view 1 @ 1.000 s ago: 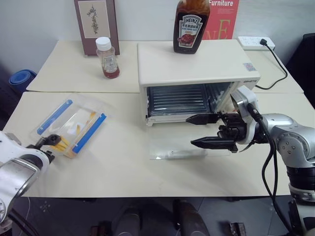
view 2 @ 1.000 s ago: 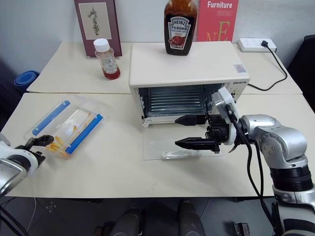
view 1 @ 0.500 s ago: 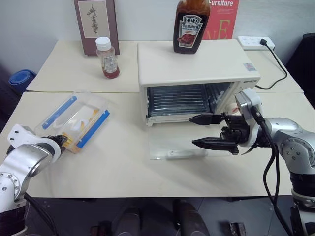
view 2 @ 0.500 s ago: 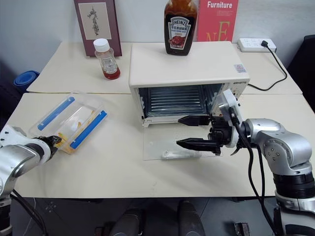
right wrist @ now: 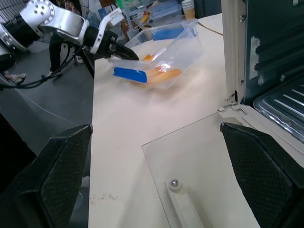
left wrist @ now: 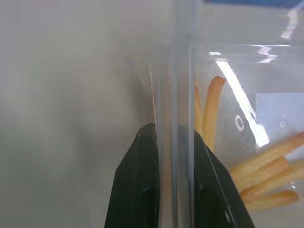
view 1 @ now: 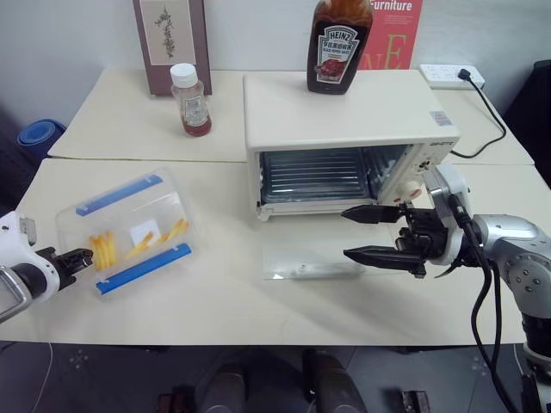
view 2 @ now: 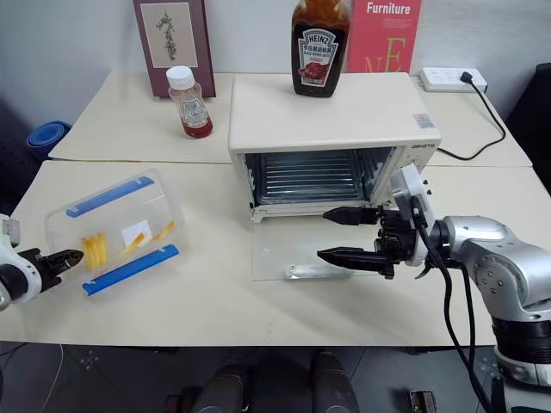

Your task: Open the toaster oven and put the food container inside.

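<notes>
Left wrist view shows the left gripper (left wrist: 173, 142) pinching, apparently thinly, the food container's (view 1: 129, 232) rim, so it could slip before reaching the open toaster oven (view 1: 344, 138), where the right gripper (view 1: 376, 232) waits spread.

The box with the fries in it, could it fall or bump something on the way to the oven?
It might. The left hand pinches only the thin edge of the clear plastic food container with blue clip strips, which hangs tilted, so it could slip out. The open right hand hovers above the cream-white toaster oven's lowered glass door, right in the container's likely path, so they could collide.
</notes>
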